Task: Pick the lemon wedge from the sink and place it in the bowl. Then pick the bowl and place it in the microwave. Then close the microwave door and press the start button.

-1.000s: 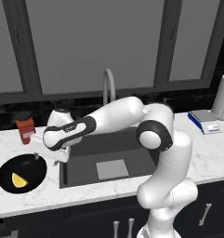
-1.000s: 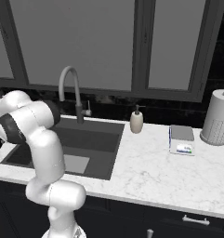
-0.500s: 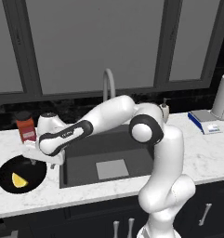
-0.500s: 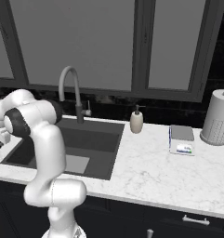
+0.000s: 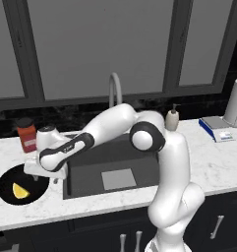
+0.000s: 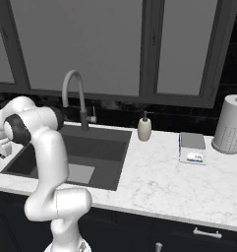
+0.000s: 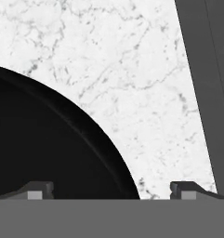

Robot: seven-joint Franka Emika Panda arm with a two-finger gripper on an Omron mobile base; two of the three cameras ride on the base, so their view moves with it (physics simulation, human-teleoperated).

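Note:
The black bowl (image 5: 7,181) sits on the marble counter left of the sink (image 5: 139,162), with the yellow lemon wedge (image 5: 20,191) lying inside it. My gripper (image 5: 45,178) hangs open just over the bowl's right rim. In the hand view the gripper (image 7: 111,188) straddles that rim. One fingertip (image 7: 36,189) is over the bowl's (image 7: 39,139) dark inside and the other fingertip (image 7: 187,189) is over bare counter. Nothing is held. The microwave and its door are out of view.
An orange-red jar (image 5: 26,135) stands behind the bowl. The faucet (image 5: 112,86) rises behind the sink (image 6: 90,147). A soap dispenser (image 6: 144,129), a small scale (image 6: 191,147) and a paper towel roll (image 6: 230,125) stand on the counter to the right.
The arm has swung left and lowered, bringing the open gripper from the sink's left edge down over the bowl's right rim. The lemon wedge has stayed in the bowl.

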